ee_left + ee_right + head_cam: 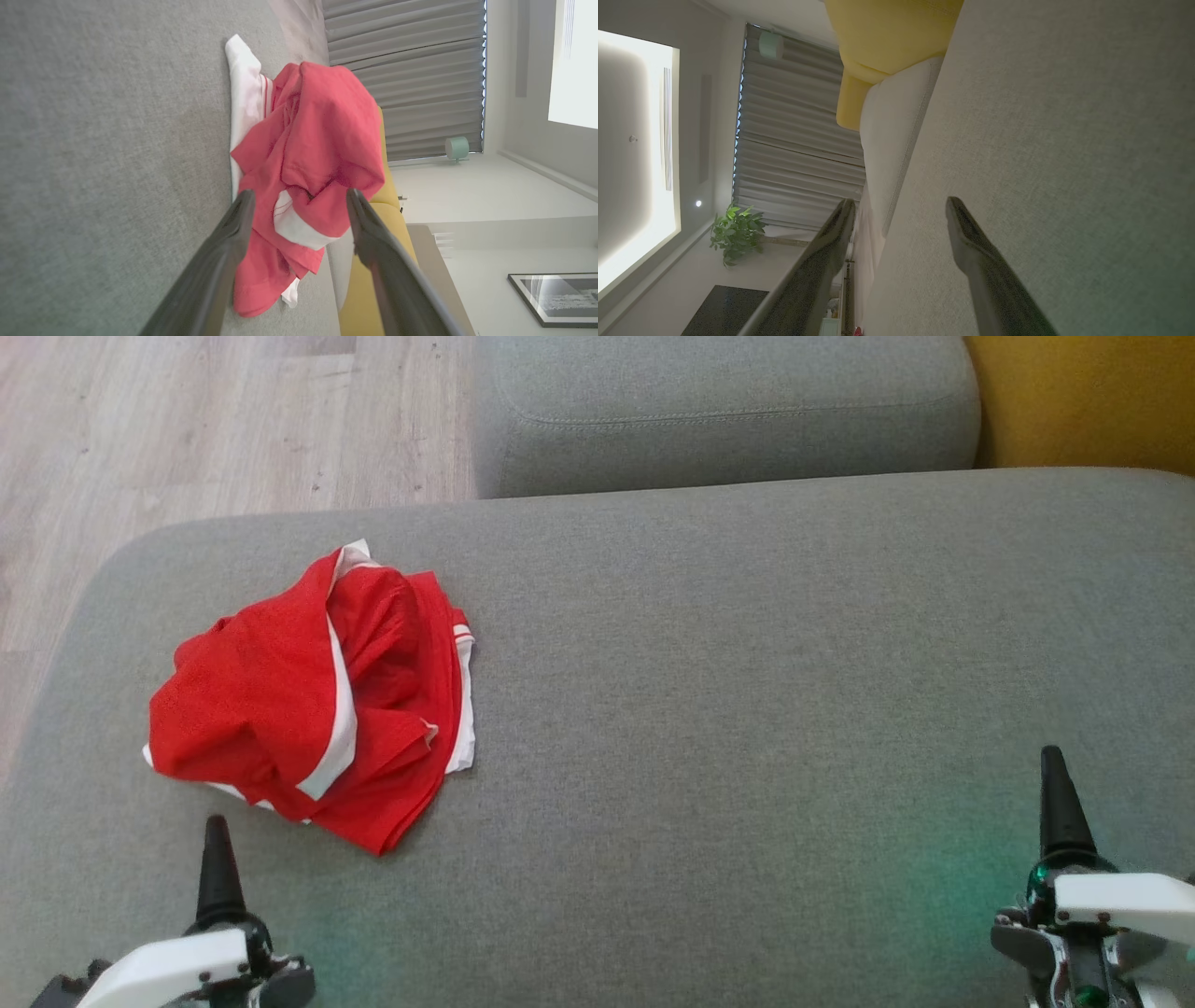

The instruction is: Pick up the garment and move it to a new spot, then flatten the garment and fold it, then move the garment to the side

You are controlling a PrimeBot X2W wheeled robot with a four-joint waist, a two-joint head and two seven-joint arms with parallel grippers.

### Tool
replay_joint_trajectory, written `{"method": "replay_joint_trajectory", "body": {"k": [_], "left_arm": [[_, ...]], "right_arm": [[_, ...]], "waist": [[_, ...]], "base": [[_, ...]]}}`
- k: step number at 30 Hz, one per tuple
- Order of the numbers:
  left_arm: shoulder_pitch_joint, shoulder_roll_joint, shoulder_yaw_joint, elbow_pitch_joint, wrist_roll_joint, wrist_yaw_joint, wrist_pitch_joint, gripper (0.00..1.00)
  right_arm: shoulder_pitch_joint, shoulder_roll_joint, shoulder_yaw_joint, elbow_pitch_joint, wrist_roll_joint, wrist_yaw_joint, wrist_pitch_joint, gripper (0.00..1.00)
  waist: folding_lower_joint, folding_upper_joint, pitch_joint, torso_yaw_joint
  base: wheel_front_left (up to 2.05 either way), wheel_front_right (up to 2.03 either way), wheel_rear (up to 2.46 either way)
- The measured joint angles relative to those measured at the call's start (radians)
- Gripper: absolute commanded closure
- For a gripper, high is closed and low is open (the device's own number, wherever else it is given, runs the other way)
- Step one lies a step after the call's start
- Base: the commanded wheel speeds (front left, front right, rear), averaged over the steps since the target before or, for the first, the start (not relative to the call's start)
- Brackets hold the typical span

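Your garment (pixel 317 700) lies crumpled, red with white trim, on the left part of the grey sofa seat (pixel 747 709), with pale wood floor (pixel 187 420) beyond. Your left gripper (pixel 300 192) is spread wide near it. Your right gripper (pixel 901 201) is spread too, well apart from it. A pleated curtain (pixel 406 70) and a plant (pixel 735 231) stand behind.

Wrists of left gripper (pixel 217 845) and right gripper (pixel 1056 779), beyond the bottom edge.
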Motion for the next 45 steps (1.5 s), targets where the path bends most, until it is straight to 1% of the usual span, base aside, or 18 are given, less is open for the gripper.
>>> {"method": "replay_joint_trajectory", "body": {"k": [5, 12, 17, 23, 32, 33, 38, 45], "left_arm": [[0.0, 0.0, 0.0, -0.035, 0.085, 0.001, -0.017, 0.0], [-0.001, 0.0, -0.019, -0.089, 0.206, 0.035, -0.037, 0.0], [-0.002, 0.0, -0.051, -0.12, 0.3, 0.045, -0.051, 0.0], [-0.004, 0.001, -0.094, -0.129, 0.445, 0.053, -0.069, 0.0], [-0.019, 0.003, -0.165, -0.135, 0.648, 0.063, -0.095, 0.0], [-0.019, 0.003, -0.165, -0.135, 0.648, 0.063, -0.095, 0.0], [-0.025, 0.013, -0.203, -0.141, 0.737, 0.09, -0.109, 0.0], [-0.035, 0.026, -0.249, -0.141, 0.827, 0.124, -0.126, 0.0]], "right_arm": [[0.0, 0.0, 0.006, -0.033, -0.103, 0.0, -0.016, 0.0], [-0.001, 0.0, 0.021, -0.076, -0.248, 0.0, -0.034, 0.0], [-0.005, 0.0, 0.038, -0.101, -0.352, 0.0, -0.049, 0.0], [-0.006, 0.0, 0.059, -0.116, -0.475, 0.0, -0.065, 0.0], [-0.006, 0.0, 0.081, -0.137, -0.627, 0.0, -0.091, 0.0], [-0.006, 0.0, 0.081, -0.137, -0.627, 0.0, -0.091, 0.0], [-0.006, 0.0, 0.089, -0.149, -0.709, 0.0, -0.106, 0.0], [-0.006, 0.0, 0.107, -0.163, -0.821, 0.0, -0.124, 0.0]], "waist": [[0.0, 0.0, 0.004, 0.001], [0.0, 0.0, 0.008, 0.0], [0.0, 0.0, 0.01, 0.0], [0.0, 0.0, 0.012, 0.0], [0.0, 0.0, 0.017, 0.001], [0.0, 0.0, 0.017, 0.001], [0.0, 0.0, 0.022, 0.0], [0.0, 0.0, 0.024, 0.0]], "base": [[0.0, 0.0, 0.0], [0.0, 0.0, 0.0], [0.0, 0.0, 0.0], [0.0, 0.0, 0.0], [0.0, 0.0, 0.0], [0.0, 0.0, 0.0], [0.0, 0.0, 0.0], [0.0, 0.0, 0.0]]}}
